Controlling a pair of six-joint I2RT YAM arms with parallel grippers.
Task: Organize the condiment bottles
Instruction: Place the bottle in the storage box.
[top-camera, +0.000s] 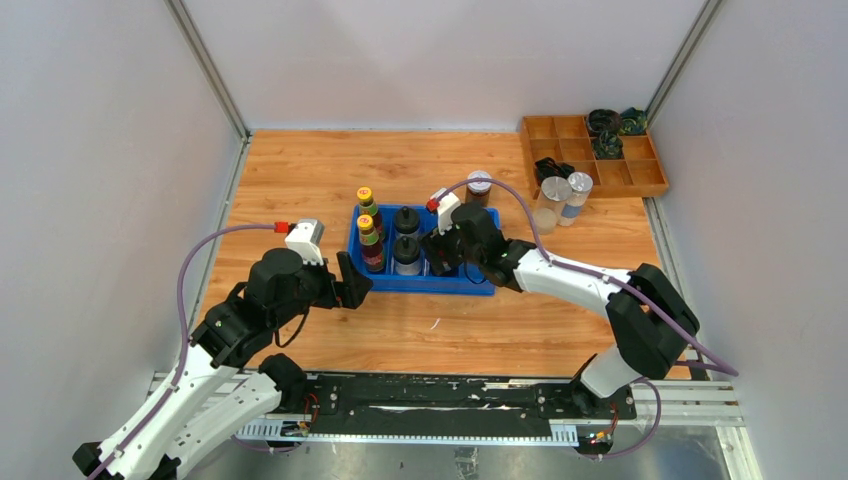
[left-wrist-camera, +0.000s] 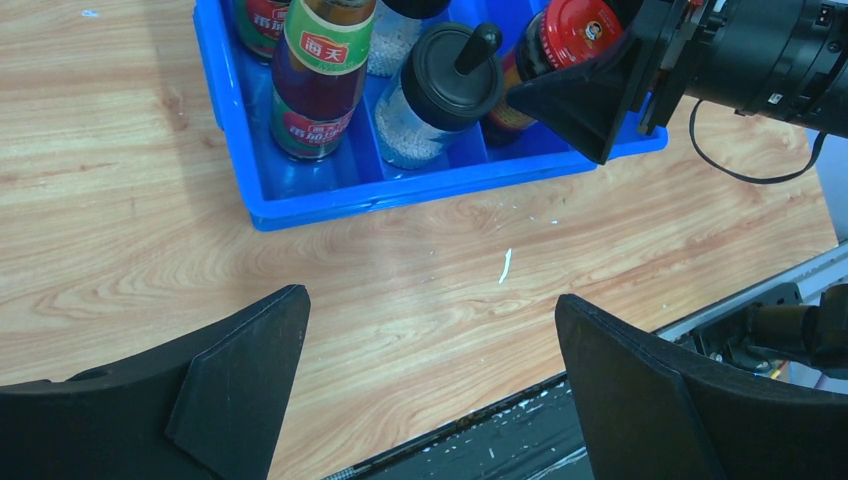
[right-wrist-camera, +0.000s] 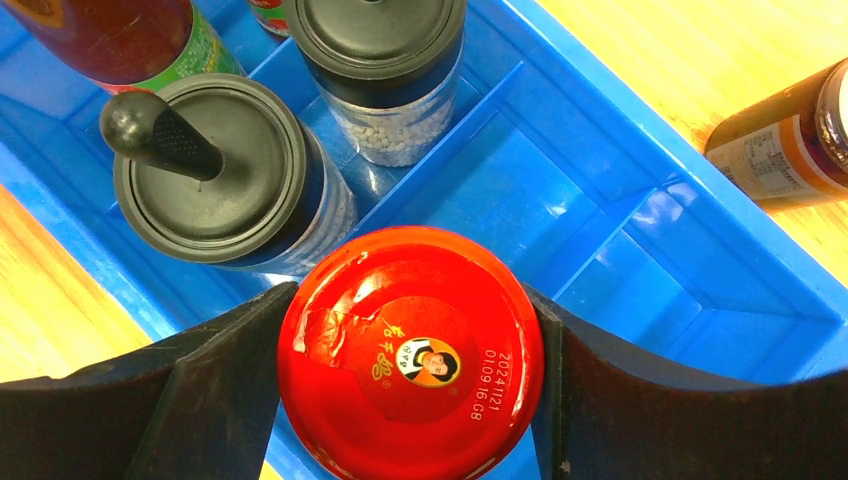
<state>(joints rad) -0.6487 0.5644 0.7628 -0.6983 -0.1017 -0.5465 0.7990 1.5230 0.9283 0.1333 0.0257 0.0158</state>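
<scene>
Arms reach in from the bottom of the top view. The left one rises from the lower left corner with its elbow folded, and its wrist points at the near left corner of a blue plastic tray (top-camera: 440, 285). The right one stretches low from the lower right, forearm nearly level, its wrist over the tray's right half.

The left tool (left-wrist-camera: 430, 350) hangs above bare wood-grain worktop (top-camera: 300, 180) just short of the tray. Its black fingers are spread as wide as they go and touch nothing.

The right tool (right-wrist-camera: 412, 365) has a finger against each side of the red-lidded jar (right-wrist-camera: 410, 350), with no gap showing. That jar stands in a near compartment of the tray, its glossy round lid printed with a small portrait.

Left of it in the tray stand two black-lidded clear shakers (top-camera: 406, 237) holding pale grains, one lid bearing a stubby knob. Further left stand two slim yellow-capped sauce bottles (top-camera: 368, 225) with green and red labels.

The white-lidded dark jar (top-camera: 479, 187) stands on the worktop just beyond the tray's far right corner. Two silver-lidded jars (top-camera: 566, 195) stand side by side further right, beside a compartmented wooden tray (top-camera: 640, 180) at the upper right.
</scene>
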